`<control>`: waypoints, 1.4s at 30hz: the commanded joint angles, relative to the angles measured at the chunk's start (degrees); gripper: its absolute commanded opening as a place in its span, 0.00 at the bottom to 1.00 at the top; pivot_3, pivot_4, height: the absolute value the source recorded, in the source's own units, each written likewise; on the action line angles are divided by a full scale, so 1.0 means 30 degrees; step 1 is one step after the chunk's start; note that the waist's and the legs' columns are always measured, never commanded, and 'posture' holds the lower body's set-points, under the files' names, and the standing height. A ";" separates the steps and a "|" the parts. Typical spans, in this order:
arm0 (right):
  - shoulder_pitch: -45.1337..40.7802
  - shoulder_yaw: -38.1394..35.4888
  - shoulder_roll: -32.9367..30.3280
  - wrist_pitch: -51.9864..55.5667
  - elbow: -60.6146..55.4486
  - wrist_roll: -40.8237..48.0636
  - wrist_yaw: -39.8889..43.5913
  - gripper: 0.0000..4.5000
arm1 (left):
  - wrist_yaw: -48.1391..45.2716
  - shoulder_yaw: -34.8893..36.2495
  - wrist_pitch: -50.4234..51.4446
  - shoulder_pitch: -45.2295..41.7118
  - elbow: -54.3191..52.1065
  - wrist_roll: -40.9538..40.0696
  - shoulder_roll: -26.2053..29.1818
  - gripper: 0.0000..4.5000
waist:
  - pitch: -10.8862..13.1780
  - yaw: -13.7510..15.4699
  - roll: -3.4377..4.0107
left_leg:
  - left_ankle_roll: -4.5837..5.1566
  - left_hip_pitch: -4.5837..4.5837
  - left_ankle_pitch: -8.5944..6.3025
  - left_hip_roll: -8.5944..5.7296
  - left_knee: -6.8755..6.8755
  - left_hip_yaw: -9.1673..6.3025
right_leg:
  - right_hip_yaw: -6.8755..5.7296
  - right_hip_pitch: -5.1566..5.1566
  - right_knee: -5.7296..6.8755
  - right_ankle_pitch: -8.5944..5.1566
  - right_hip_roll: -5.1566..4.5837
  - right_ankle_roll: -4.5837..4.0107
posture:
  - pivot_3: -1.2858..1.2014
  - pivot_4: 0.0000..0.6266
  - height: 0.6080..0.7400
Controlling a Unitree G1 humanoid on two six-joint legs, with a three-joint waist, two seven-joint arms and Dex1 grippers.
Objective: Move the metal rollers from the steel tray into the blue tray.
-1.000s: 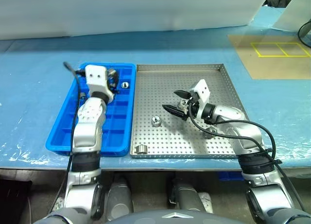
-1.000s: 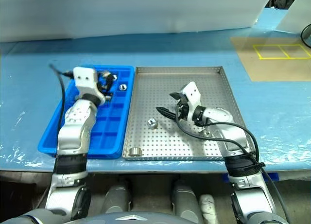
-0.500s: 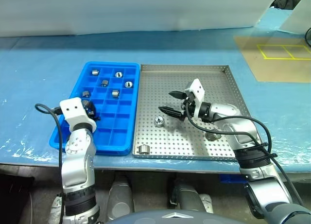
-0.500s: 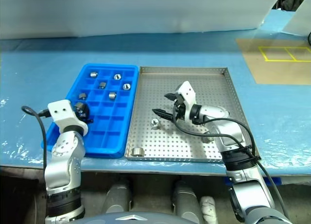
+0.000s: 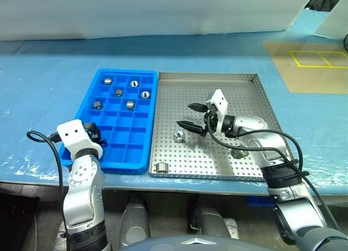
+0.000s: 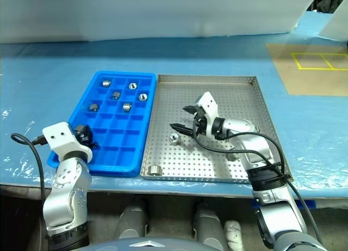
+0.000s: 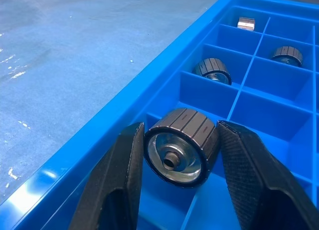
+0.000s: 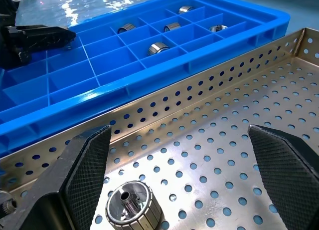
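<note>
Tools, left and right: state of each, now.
Left tool: shut on a metal roller over the blue tray.
Right tool: open, empty.

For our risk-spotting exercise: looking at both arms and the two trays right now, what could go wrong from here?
1. The left gripper holds a roller near the blue tray's outer wall; released there, it might bounce onto the table.
2. The right gripper stands with its jaws wide open above a loose roller in the steel tray; an off-centre close could nudge the round piece and send it rolling.
3. Another roller sits by the steel tray's near rim, awkward to straddle.
</note>
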 commanded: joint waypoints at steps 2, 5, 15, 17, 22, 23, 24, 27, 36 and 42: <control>-0.0341 -0.0101 0.0068 -0.0356 -0.0207 0.0001 0.0113 1.00 | 0.0409 0.0477 0.0447 0.0168 -0.0096 -0.0411 -0.0239 0.59 | -0.0001 0.0006 0.0002 | 0.0000 0.0003 0.0000 -0.0002 0.0000 0.0001 | 0.0003 0.0002 0.0000 0.0000 -0.0001 0.0001 | 0.56 0.24 1.00; -0.0393 -0.0153 0.0053 -0.0386 -0.0153 -0.0008 0.0118 1.00 | 0.1128 0.1216 0.1028 -0.0270 -0.0147 -0.0776 -0.0576 0.80 | -0.0005 0.0008 0.0009 | 0.0000 0.0011 0.0000 -0.0001 0.0000 0.0002 | 0.0003 0.0007 0.0002 0.0001 0.0000 0.0001 | 0.56 0.24 1.00; -0.0387 -0.0333 0.0042 -0.0490 -0.0220 -0.0155 -0.0046 1.00 | -0.1812 -0.2232 0.1919 -0.2456 -0.0143 -0.2814 0.0592 1.00 | -0.0003 0.0197 0.0006 | -0.0006 0.0014 0.0005 -0.0002 0.0021 -0.0002 | 0.0002 0.0007 0.0037 0.0003 0.0000 0.0001 | 0.54 0.24 1.00; -0.0284 -0.0507 -0.0033 -0.0439 -0.0376 -0.0137 -0.0151 1.00 | -0.2661 -0.2801 0.1780 -0.3148 -0.0168 -0.3162 0.0987 1.00 | -0.0003 0.0333 0.0005 | -0.0004 0.0000 0.0005 -0.0001 0.0039 -0.0005 | 0.0002 0.0008 0.0046 0.0002 -0.0003 0.0002 | 0.54 0.24 1.00; 0.0183 -0.1187 -0.0242 0.0387 -0.1382 0.0674 -0.0297 1.00 | -0.5436 -0.3981 0.1298 -0.4636 0.0258 -0.4219 0.2388 1.00 | -0.0004 0.0155 0.0006 | -0.0004 0.0011 0.0005 0.0003 0.0069 -0.0001 | 0.0015 0.0004 0.0083 0.0004 0.0004 0.0001 | 0.52 0.24 1.00; 0.0340 -0.1284 -0.0420 0.0761 -0.1736 0.0920 -0.0166 1.00 | -0.6198 -0.4271 0.1366 -0.4989 0.0406 -0.4498 0.2820 1.00 | -0.0003 0.0134 0.0006 | -0.0006 0.0015 0.0005 0.0004 0.0068 -0.0001 | 0.0015 0.0001 0.0094 0.0003 0.0006 0.0000 | 0.52 0.24 1.00; 0.0539 -0.1383 -0.0680 0.1135 -0.2113 0.1128 -0.0022 1.00 | -0.7262 -0.4680 0.1591 -0.5406 0.0611 -0.4836 0.3491 1.00 | -0.0004 0.0137 0.0008 | -0.0007 0.0021 0.0006 0.0005 0.0067 0.0000 | 0.0016 -0.0001 0.0098 0.0003 0.0007 0.0000 | 0.51 0.24 1.00; 0.1039 -0.1665 -0.1431 0.1922 -0.2917 0.1569 0.0203 1.00 | -1.0123 -0.6152 0.2591 -0.6323 0.1228 -0.5386 0.5892 1.00 | -0.0006 0.0130 0.0012 | -0.0014 0.0042 0.0010 0.0002 0.0070 0.0004 | 0.0023 0.0001 0.0123 0.0002 0.0006 0.0000 | 0.50 0.24 1.00; 0.2975 -0.2549 -0.3762 0.3997 -0.5424 0.2775 0.0440 1.00 | -1.6322 -0.9798 0.4393 -1.0652 0.5208 -0.5632 1.0495 1.00 | -0.0011 -0.0125 0.0026 | -0.0106 0.0085 0.0066 -0.0012 0.0092 0.0031 | 0.0072 0.0011 0.0182 0.0005 0.0003 0.0000 | 0.46 0.24 1.00; 0.3997 -0.3033 -0.4083 0.4442 -0.6339 0.3083 -0.0046 1.00 | -1.9890 -1.1277 0.5057 -1.2730 0.6189 -0.6268 1.1375 1.00 | -0.0019 -0.0636 0.0041 | -0.0111 0.0098 0.0069 -0.0011 0.0083 0.0036 | 0.0083 0.0019 0.0180 0.0004 0.0012 -0.0005 | 0.44 0.24 1.00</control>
